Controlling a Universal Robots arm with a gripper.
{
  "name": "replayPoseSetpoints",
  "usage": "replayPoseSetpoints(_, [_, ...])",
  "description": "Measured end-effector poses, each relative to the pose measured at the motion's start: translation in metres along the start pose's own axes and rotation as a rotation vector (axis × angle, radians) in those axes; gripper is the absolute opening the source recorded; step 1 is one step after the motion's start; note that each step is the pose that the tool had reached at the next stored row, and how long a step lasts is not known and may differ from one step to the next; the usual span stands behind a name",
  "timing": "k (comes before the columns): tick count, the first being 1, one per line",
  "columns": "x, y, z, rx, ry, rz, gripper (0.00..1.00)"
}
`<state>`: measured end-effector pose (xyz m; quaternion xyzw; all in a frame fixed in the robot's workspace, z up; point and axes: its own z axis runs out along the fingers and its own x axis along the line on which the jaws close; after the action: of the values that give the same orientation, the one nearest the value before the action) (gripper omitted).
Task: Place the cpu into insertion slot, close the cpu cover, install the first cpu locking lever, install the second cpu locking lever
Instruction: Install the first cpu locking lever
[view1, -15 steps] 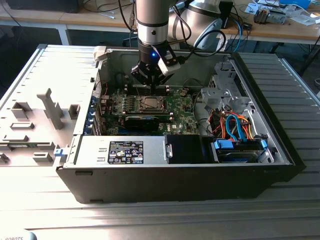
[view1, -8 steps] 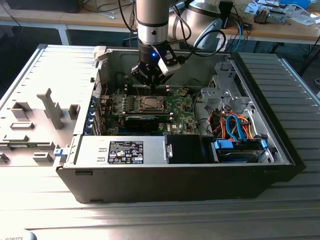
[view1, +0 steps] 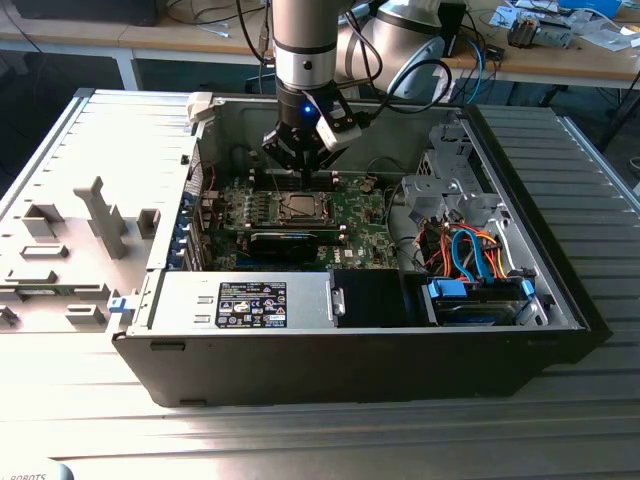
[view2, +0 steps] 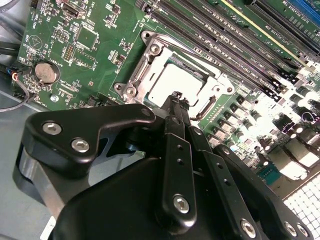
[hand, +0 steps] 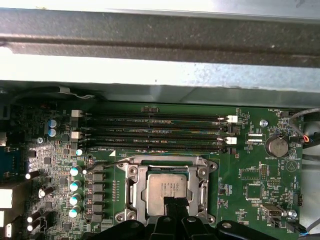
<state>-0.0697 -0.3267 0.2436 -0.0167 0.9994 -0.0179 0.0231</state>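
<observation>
Where the black open computer case (view1: 560, 330) lies on the grey ribbed table (view1: 330, 440), its near side holds a silver power supply box with a label (view1: 250, 300) and, toward the exterior view's right, a blue drive bay (view1: 470, 300) with orange and blue cables (view1: 470, 250). Deeper in lies the green motherboard (view1: 370, 215), and on it the square insertion slot (hand: 167, 187) already contains the dull silver-grey square cpu (hand: 167, 185). The thin silver metal cpu cover (view2: 150, 55) lies shut around the chip, whose top shows through its window. The black gripper (view2: 177, 97) hangs just over the chip; its fingertips (hand: 175, 202) are drawn together with nothing between them. Beyond the socket run long black memory slots (hand: 155, 132), and a round coin battery (hand: 275, 146) sits off to one side. Farther back the grey arm (view1: 305, 45) rises above the case's rear wall.
</observation>
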Motion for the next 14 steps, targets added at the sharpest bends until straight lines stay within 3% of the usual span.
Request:
replayPoseSetpoints(6, [-0.0003,-0.0002,-0.0062,-0.0005,-0.0002,0.0,0.11])
replayPoseSetpoints(8, [-0.0004,-0.0002,-0.0064,-0.0005,0.0049,0.0,0.11])
replayPoseSetpoints(9, [-0.0003,-0.0002,-0.0065,-0.0006,0.0149,-0.001,0.11])
replayPoseSetpoints(11, [-0.0004,-0.0002,-0.0064,-0.0019,0.0592,-0.002,0.11])
replayPoseSetpoints(14, [-0.0003,-0.0002,-0.0064,-0.0021,0.0601,-0.002,0.11])
